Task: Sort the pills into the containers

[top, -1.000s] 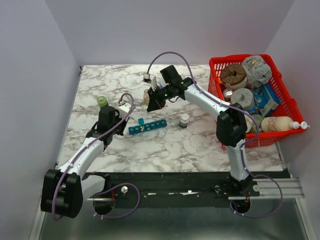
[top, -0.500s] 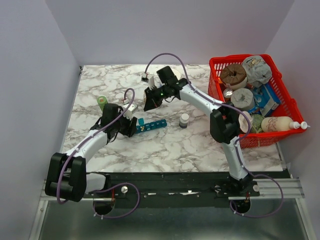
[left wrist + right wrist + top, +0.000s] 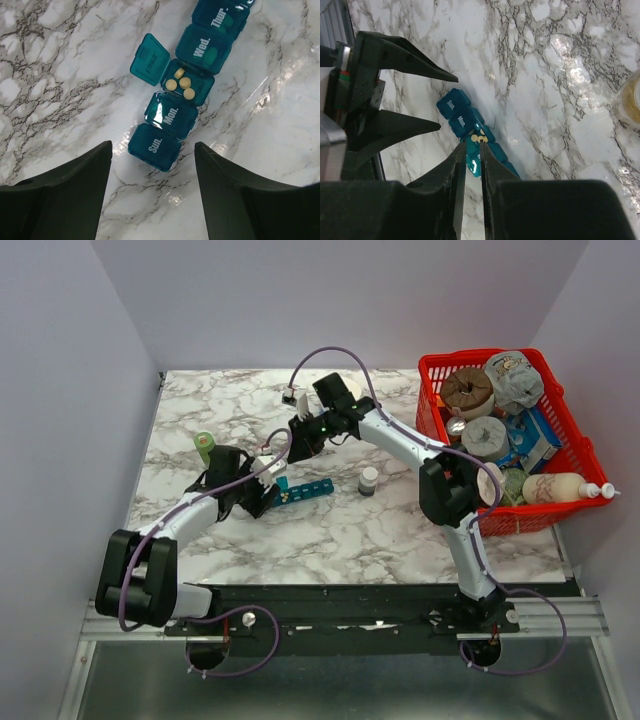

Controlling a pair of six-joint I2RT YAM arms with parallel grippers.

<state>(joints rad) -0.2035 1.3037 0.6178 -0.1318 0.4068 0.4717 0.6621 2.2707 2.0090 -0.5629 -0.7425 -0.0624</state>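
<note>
Closer now, our left fingers point(image 3: 150, 200) spread wide just short of the pill organizer point(image 3: 187, 95); four pills point(image 3: 181, 85) lie in its open compartment, right fingers point(image 3: 471, 172) nearly shut above.

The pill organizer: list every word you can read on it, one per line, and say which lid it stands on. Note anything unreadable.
"Sun." on the end lid of the pill organizer.
"Mon." on the next lid.
"Wed." on the lid past the open compartment.
"Thur." on the lid after that.
The flipped-open lid carries raised lettering, too faint to read.
</note>
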